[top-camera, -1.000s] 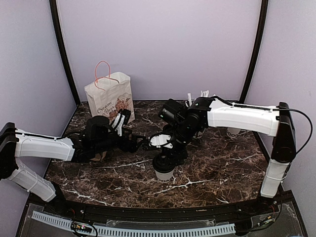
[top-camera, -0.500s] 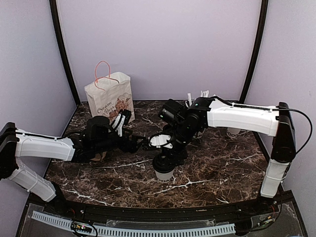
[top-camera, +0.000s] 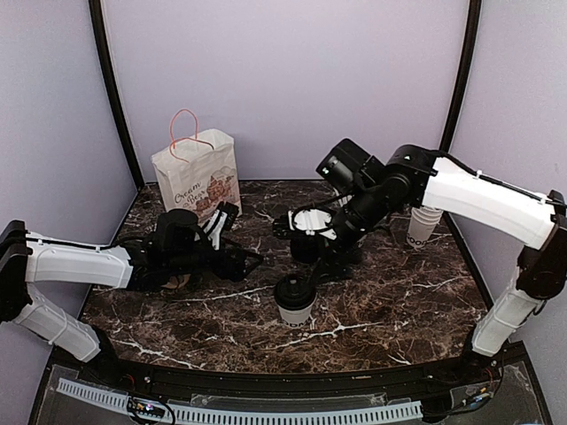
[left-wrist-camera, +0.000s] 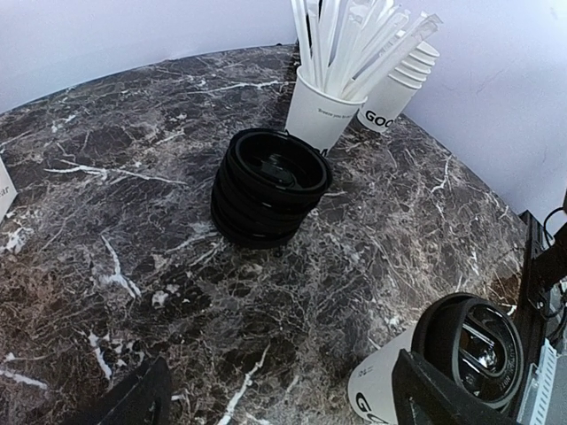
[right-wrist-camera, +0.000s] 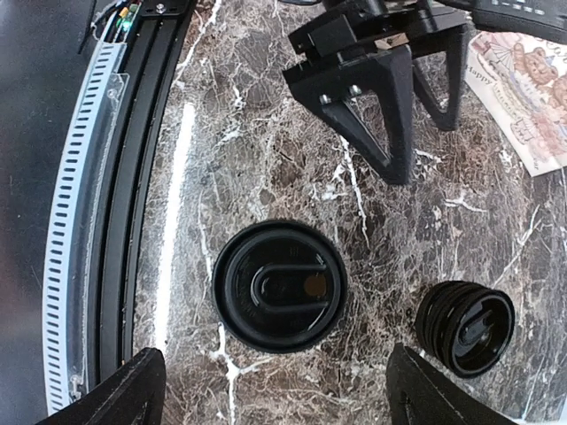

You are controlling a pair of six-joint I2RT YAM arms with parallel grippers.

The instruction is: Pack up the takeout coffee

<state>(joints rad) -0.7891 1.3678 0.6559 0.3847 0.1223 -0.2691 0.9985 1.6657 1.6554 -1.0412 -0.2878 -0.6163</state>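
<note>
The takeout coffee (top-camera: 294, 301) stands on the marble table, a white cup with a black dome lid. It shows from above in the right wrist view (right-wrist-camera: 279, 285) and at the lower right in the left wrist view (left-wrist-camera: 443, 365). My right gripper (top-camera: 326, 266) (right-wrist-camera: 279, 398) hovers above and just behind the cup, open and empty. My left gripper (top-camera: 251, 262) (left-wrist-camera: 283, 407) is low over the table left of the cup, open and empty. Its fingers (right-wrist-camera: 390, 106) show in the right wrist view.
A stack of black lids (left-wrist-camera: 270, 186) (right-wrist-camera: 465, 328) lies behind the cup. A white cup of white sticks (left-wrist-camera: 323, 111) and a stack of lidless cups (top-camera: 423, 226) (left-wrist-camera: 390, 99) stand at the back right. A paper bag (top-camera: 197, 173) stands at the back left.
My right gripper has risen off the lidded cup. My left gripper has barely moved. The cup stays put.
</note>
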